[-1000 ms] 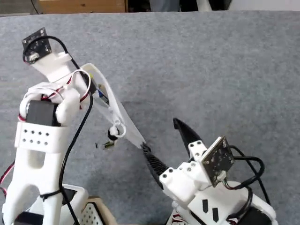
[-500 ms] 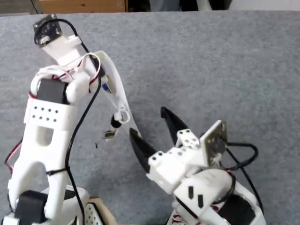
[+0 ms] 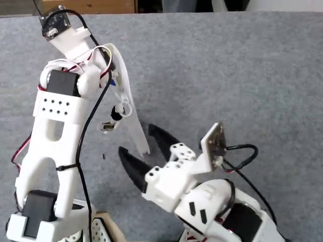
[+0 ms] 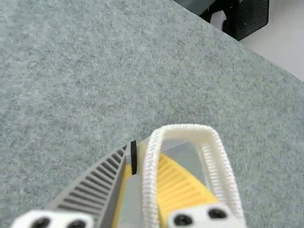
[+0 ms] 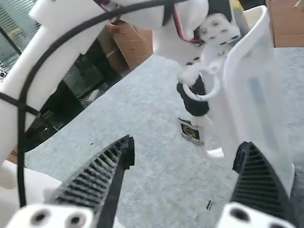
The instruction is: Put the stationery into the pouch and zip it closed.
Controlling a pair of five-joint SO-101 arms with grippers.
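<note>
**Pouch hung from the left pinch, right fingers wide**

Hidden or unclear:
- Contents of the pouch (image 3: 135, 128): a bluish strip shows through its cloudy wall, but I can't name its shape.
- I can't tell whether the zip is run shut.
- Both my arm bases are cut off at the near edge of the high view.
- I can't tell whether the pouch's bottom corner touches the table.

Surface and room:
- The table (image 3: 227, 75) is grey felt-like cloth.
- One small dark fleck (image 3: 104, 156) lies on it near the hanging pouch.
- A wooden drawer cabinet stands off the table behind my left arm.

Pose, near to far:
- My right gripper (image 5: 185, 141) sits low at the near side. Its black ridged fingers are spread wide with nothing between them, and they point at the pouch's lower end, just beside it.
- Past them hangs the zip pull (image 5: 192, 104), a white ring with a dark tab and a small label under it, on the side of the pouch toward my left arm.
- Farther out, my left arm stands tall and reaches away over the table.
- My left gripper (image 4: 142, 156) is raised. Its grey and yellow fingers are pressed together on the pouch's upper edge, and a white woven loop (image 4: 185, 129) arches over the yellow one.
- The pouch hangs down from that pinch, slanting toward my right fingers.
</note>
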